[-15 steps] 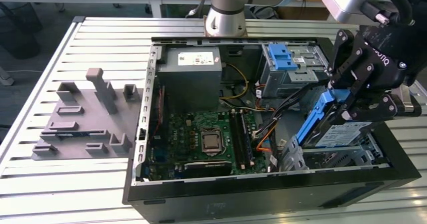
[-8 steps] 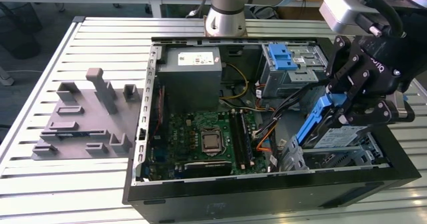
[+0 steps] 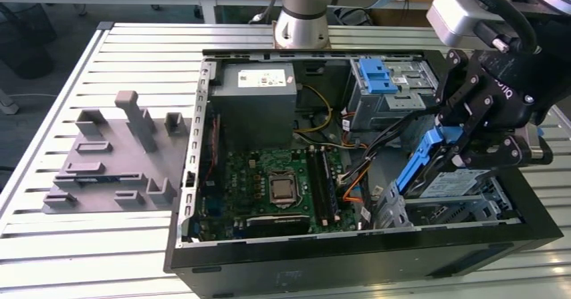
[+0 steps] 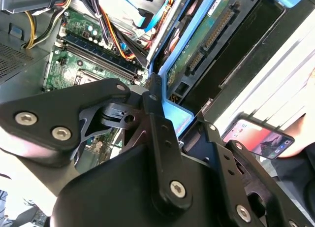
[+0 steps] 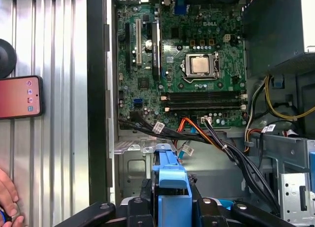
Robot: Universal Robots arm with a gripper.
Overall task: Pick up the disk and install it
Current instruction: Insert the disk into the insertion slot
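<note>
On the exterior view's left you have one grey holder (image 3: 111,155) with upright pegs lying on the slatted table (image 3: 53,245), at about nine o'clock from the open computer case (image 3: 357,262). One case, one green board (image 3: 272,185) on its floor with a single square chip (image 3: 283,187) in the middle, and one grey box (image 3: 253,105) with a small white sticker at about twelve o'clock from that board. Further right, at about one o'clock from the board, you see one metal cage (image 3: 392,85) with a small blue latch (image 3: 375,75) on top. A bundle of black, orange and yellow cables (image 3: 352,145) runs between the board and the cage.

At the exterior view's right edge you have one gripper (image 3: 469,145), black, over the case's near right bay at about two o'clock from the board. There is one disk (image 3: 437,172): it stands nearly on edge, tilted, with its blue frame toward the board and its white-and-blue label facing out below the gripper.

In the second wrist view the fingers (image 4: 157,118) are closed on the blue frame of the disk (image 4: 197,54), which reaches away from them toward one o'clock. In the first wrist view the frame (image 5: 172,187) sits squeezed between the two black fingers (image 5: 147,192), straight ahead at twelve o'clock from them, above the bay floor.

One phone (image 5: 19,97) lies on the table beside the case, and part of one hand (image 5: 7,197) shows near it.
</note>
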